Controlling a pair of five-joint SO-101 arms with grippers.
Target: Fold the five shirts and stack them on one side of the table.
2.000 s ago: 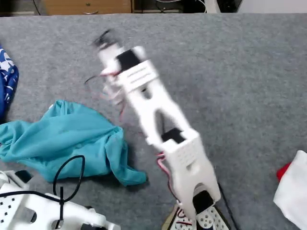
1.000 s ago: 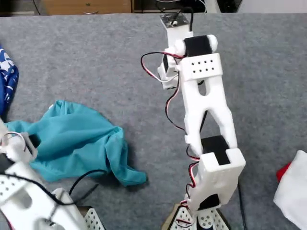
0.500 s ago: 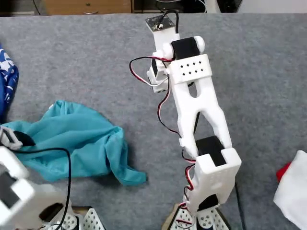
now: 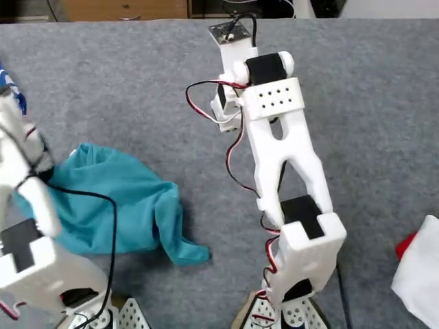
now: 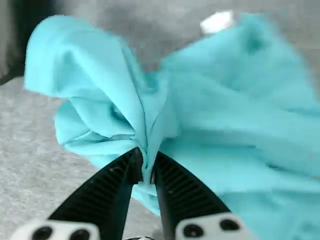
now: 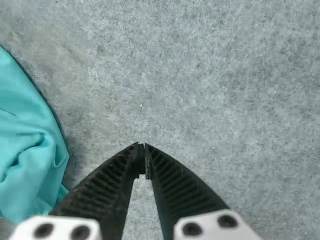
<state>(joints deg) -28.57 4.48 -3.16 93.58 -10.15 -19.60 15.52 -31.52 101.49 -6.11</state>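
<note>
Grey table (image 4: 384,103) bears a teal shirt (image 4: 137,192) pinched by left claw (image 5: 145,161).

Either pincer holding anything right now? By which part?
Left pincer pinches a bunched fold of the teal shirt. Right pincer is shut on nothing.

Before you lies a bench (image 4: 384,103) covered edge to edge in grey, felt-like fabric with a fine speckled nap, running flat across the whole high view. Beyond its far edge, toward the left, you have a light wooden drawer front (image 4: 123,9) with a small metal handle (image 4: 127,18) near its lower rim. Next to the drawer front, toward the middle, is a dark, shadowed stretch (image 4: 206,8). In the far right corner is a pale panel (image 4: 391,8).
</note>
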